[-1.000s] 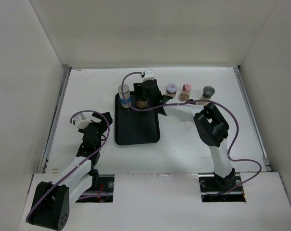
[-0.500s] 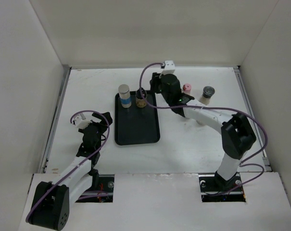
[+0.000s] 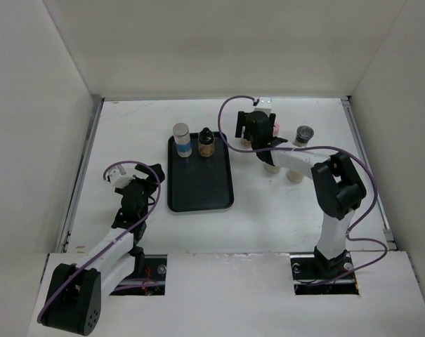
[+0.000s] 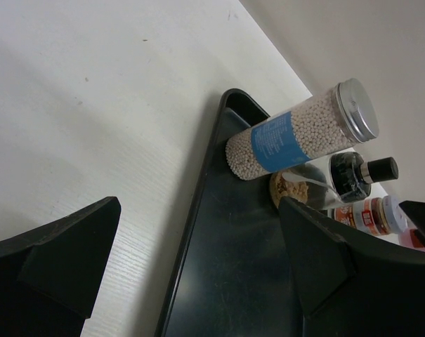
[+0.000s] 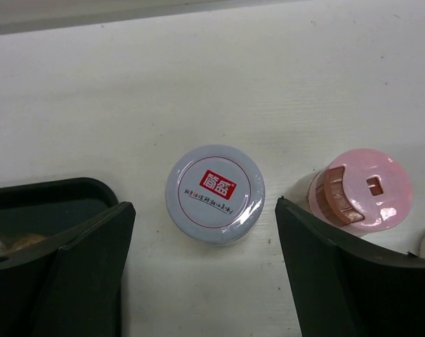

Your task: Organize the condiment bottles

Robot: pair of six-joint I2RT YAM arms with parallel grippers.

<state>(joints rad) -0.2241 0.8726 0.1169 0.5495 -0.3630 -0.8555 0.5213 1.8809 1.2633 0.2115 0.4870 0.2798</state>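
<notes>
Two pincers, one tray and five bottles can be counted with certainty. Toward the table's (image 3: 128, 126) left edge, the left pincer (image 4: 198, 210) is held spread wide with nothing between its two dark, wedge-shaped fingers. The table is white with a faint wood grain.

One flat black tray (image 3: 198, 193), rectangular with rounded corners and a low raised rim, is laid left of the table's middle, its short side toward the far edge. Two bottles are stood at its far end. The silver-capped bottle (image 4: 296, 140), nearer the tray's far-left corner, is a clear straight cylinder filled with small pale round grains, wrapped in a blue label and closed with a ribbed metal lid. Just right of it is the black-capped bottle (image 4: 352, 175), rounder in body, with tan contents seen through the clear wall.

Three more bottles are set in a row on the bare table near its far edge, right of the tray. The purple-blue-capped bottle (image 5: 215, 193), its smooth round lid marked with a red square, is straddled by the right pincer (image 5: 199, 210), which is released and touches nothing. Beside it stands the pink-capped bottle (image 5: 360, 193), its collar brown and ridged. The dark-grey-capped bottle (image 3: 304, 133) is placed nearest the far-right corner.
</notes>
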